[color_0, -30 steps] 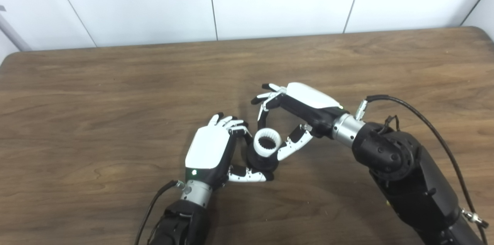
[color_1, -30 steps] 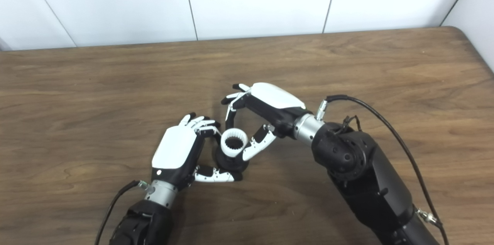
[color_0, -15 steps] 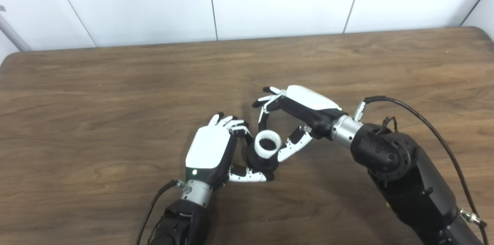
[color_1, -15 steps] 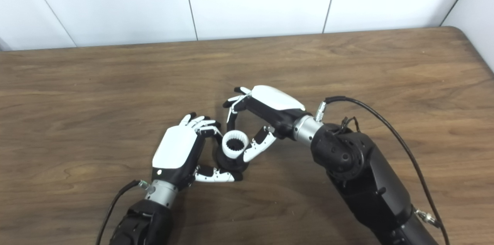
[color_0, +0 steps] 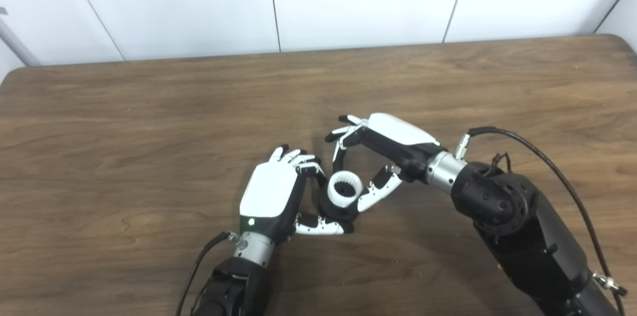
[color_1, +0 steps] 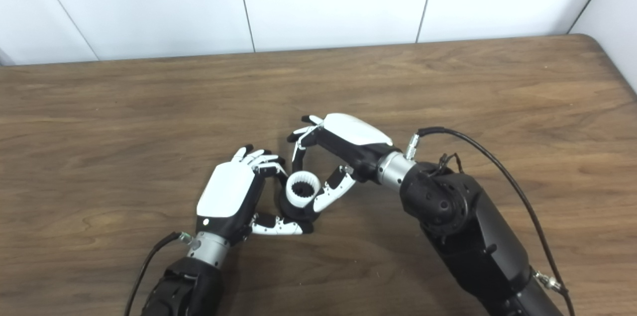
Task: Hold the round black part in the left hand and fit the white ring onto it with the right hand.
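Note:
The round black part (color_0: pixel 333 211) sits in my left hand (color_0: pixel 271 196), gripped between thumb below and fingers at its far left side. A white ring (color_0: pixel 331 191) with a toothed bore sits on top of the black part. My right hand (color_0: pixel 385 149) reaches in from the right. Its thumb presses the ring's right side and a finger comes down at the ring's far edge, so the ring is pinched. Most of the black part is hidden under the ring and the fingers.
The brown wooden table (color_0: pixel 149 122) spreads around both hands. A white panelled wall (color_0: pixel 348 2) stands behind its far edge. A black cable (color_0: pixel 547 157) loops off my right forearm.
My right hand has come slightly down and nearer, keeping its pinch on the ring. The ring sits a touch lower on the black part. My left hand has stayed still.

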### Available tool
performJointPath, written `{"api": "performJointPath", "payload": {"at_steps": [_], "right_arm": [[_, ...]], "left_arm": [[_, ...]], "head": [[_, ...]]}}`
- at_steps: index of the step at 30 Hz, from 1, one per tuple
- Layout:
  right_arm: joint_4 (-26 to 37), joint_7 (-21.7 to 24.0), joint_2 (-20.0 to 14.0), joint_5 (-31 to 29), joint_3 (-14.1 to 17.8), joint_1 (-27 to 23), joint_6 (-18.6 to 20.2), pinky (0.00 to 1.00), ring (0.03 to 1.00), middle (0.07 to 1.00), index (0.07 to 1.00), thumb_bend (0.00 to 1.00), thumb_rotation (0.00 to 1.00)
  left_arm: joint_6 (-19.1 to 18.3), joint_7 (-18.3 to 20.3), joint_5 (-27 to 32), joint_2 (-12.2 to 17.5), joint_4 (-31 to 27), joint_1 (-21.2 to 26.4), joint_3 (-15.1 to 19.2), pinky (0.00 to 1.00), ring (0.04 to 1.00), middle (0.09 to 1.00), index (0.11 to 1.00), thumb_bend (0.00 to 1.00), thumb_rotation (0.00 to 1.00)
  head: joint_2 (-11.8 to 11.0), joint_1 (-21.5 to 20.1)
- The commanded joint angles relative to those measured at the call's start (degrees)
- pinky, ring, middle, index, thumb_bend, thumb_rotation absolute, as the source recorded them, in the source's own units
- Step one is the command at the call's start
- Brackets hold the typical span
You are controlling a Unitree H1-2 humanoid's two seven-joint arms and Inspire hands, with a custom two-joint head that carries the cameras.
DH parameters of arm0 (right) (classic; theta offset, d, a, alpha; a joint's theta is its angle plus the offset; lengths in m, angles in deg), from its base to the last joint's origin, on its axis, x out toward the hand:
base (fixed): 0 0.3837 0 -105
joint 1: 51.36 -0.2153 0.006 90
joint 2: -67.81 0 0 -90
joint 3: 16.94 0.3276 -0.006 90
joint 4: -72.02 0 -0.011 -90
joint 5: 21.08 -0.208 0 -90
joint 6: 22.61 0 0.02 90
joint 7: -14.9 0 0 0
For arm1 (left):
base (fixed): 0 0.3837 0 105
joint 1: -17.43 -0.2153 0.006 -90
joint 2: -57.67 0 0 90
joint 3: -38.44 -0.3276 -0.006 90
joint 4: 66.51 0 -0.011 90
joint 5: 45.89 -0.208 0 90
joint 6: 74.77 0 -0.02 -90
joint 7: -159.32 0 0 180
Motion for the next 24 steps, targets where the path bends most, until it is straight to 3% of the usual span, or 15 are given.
{"api": "performJointPath", "payload": {"at_steps": [1,24], "right_arm": [[1.19,-0.41,0.08,0.17,-0.16,-1.29,-0.91,1.0,1.0,0.859,0.483,0.52,0.14],[1.15,0.07,0.08,1.6,-0.79,-1.06,-0.22,1.0,1.0,0.865,0.483,0.52,0.14]], "left_arm": [[-0.28,3.03,-0.58,-0.35,0.63,-0.19,-1.09,0.98,0.875,0.786,0.487,0.52,0.05],[-0.3,3.0,-0.7,-0.48,0.63,-0.16,-1.33,0.97,0.872,0.784,0.487,0.52,0.05]], "head": [[0.0,0.03],[0.11,0.09]]}}
